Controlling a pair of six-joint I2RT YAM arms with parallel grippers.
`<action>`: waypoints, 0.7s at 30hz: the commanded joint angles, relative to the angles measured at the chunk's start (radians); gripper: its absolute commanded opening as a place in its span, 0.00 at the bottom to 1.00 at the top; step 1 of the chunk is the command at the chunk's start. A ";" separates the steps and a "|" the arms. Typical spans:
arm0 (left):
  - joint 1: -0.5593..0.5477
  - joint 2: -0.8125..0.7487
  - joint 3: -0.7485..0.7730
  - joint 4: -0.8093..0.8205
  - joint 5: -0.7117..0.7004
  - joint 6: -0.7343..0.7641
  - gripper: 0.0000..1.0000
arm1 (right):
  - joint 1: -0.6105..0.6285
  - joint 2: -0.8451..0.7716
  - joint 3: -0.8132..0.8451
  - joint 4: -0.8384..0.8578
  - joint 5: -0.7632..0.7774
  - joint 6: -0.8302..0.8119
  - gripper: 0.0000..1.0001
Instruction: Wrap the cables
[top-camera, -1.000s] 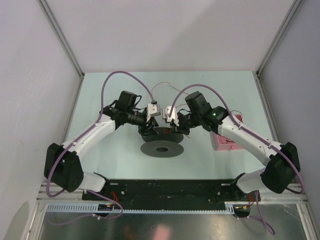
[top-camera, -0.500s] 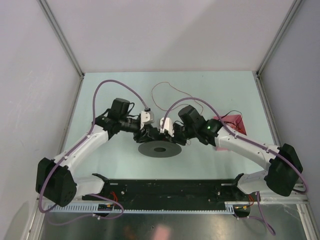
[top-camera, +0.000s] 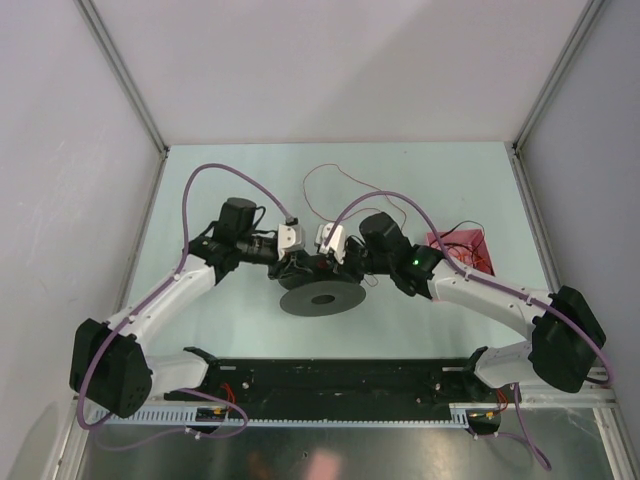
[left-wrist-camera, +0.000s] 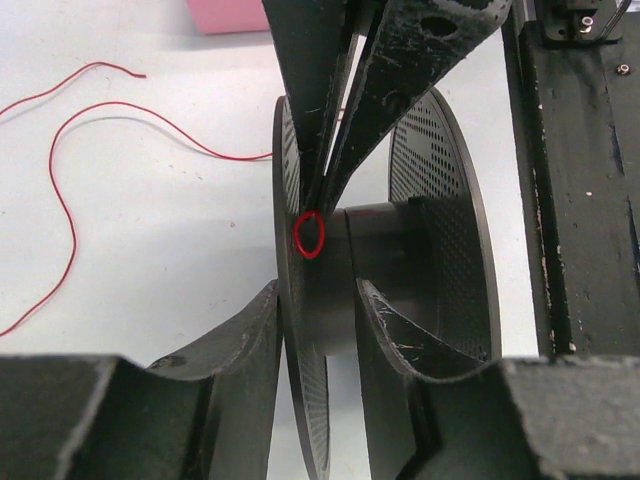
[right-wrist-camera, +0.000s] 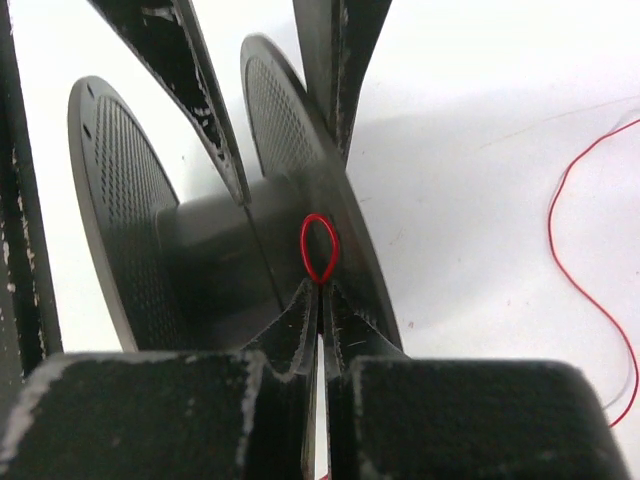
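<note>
Widest of all, the pale bench, with left arm and right arm reaching in to meet at a black spool near its middle. Right of the spool and a little beyond it, a pink box (red strands draped over it, too fine to follow).

At the spool, two hands tip to tip across the hub. Left hand part-spread, one finger either side of the spool's far flange, a gap visible on the hub side. Straddling rather than clamping, by the look of it. Right hand pressed together, pinching a small loop of red cable right at the joint of hub and far flange.

Beyond the spool, the rest of the cable: slack, curling over the bench away from the arm bases, free end well apart from the spool.

Probably anchoring the cable's start on the hub before any winding. Hub bare, no turns on it, so early in the task.

One relation to watch: loop at the right hand's tips, long run of cable leading off the spool's far side, across the hub axis. Right hand nearer, as the holder. Left hand placed, seemingly, to steady or turn the spool. Likely risk: loop slipping off the hub under first tension.
</note>
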 joint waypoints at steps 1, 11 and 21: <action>0.000 0.002 -0.006 0.069 0.042 0.004 0.39 | 0.007 -0.025 -0.005 0.116 0.011 0.040 0.00; -0.040 0.006 -0.017 0.126 0.005 -0.064 0.44 | 0.022 -0.028 -0.019 0.133 0.017 0.048 0.00; -0.098 0.004 -0.045 0.174 -0.050 -0.109 0.38 | 0.032 -0.046 -0.041 0.150 0.038 0.066 0.00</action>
